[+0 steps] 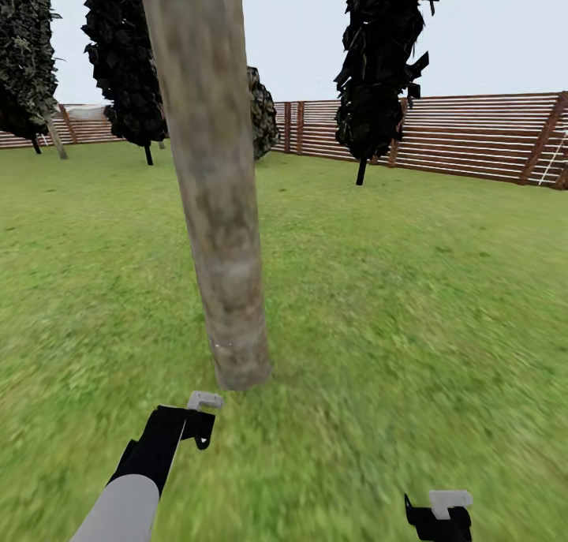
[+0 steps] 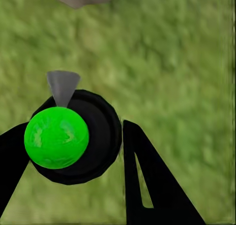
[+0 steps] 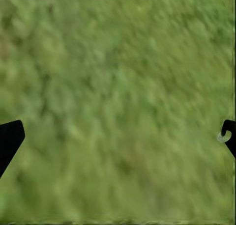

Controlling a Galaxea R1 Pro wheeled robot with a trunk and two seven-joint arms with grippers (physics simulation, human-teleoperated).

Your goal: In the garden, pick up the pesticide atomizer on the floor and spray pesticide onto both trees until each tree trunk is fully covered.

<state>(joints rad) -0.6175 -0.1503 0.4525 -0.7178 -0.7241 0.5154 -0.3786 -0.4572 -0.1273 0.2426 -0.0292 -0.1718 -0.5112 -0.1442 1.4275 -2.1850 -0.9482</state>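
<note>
Left wrist view: left claw point(image 2: 73, 151) clamped on pesticide atomizer point(image 2: 73, 136), grey nozzle toward tree trunk point(image 1: 217, 211). Right claw point(image 3: 118, 136) apart, empty over grass. Sweep spray slowly up the trunk, nozzle kept near.

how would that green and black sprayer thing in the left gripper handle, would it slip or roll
The atomizer looks rigid and round-bodied, so it would likely roll if set on the lawn. Its smooth curved sides between the left gripper fingers might let it twist or slip. It seems small, so probably light.
</note>
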